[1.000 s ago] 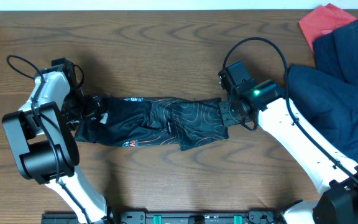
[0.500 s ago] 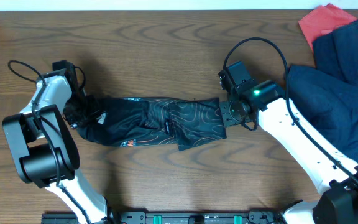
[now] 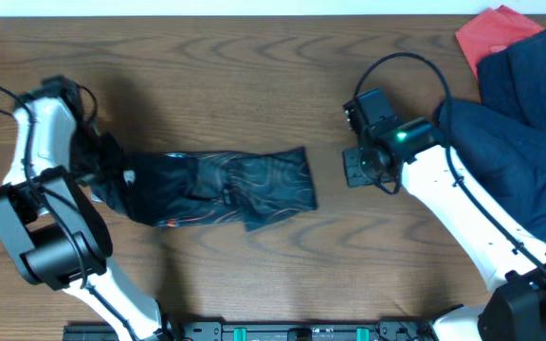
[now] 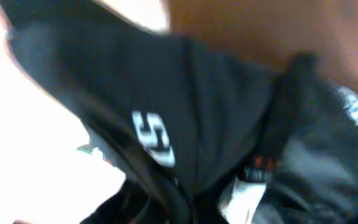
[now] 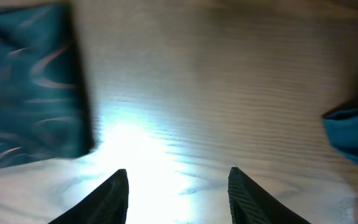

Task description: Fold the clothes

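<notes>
Near edge: both arm bases sit at the front of the brown wood-grain table [image 3: 254, 76]. The left arm [image 3: 50, 237] reaches up the left side. The white right arm [image 3: 463, 208] runs in diagonally from the right.

Mid-table: the black sports jersey with thin orange-white contour lines [image 3: 221, 185] lies as a long rumpled strip, left of centre, running left-right. Its right end is flat on the wood with a squared edge, and one flap sticks out past the lower edge. Its left end is gathered and drawn up into the left gripper [image 3: 100, 159].

The left wrist view is blurred and full of black cloth: a white numeral-like print [image 4: 153, 138], a small white-and-red tag [image 4: 252, 177] and a pale silvery patch [image 4: 356, 115] at right. The fingers are buried in cloth and can't be seen, but the bunched end says it's clamped on the jersey.

Right gripper [image 5: 177, 173]: fingers part open, nothing between them, bare wood below. It sits just right of the jersey's right edge, not touching. That edge shows at the upper left of the right wrist view.

Further right: a pile of dark navy blue garments [image 3: 510, 161], with the right arm crossing its edge.

Far right corner: a red cloth [image 3: 491, 33], partly under the navy pile.
</notes>
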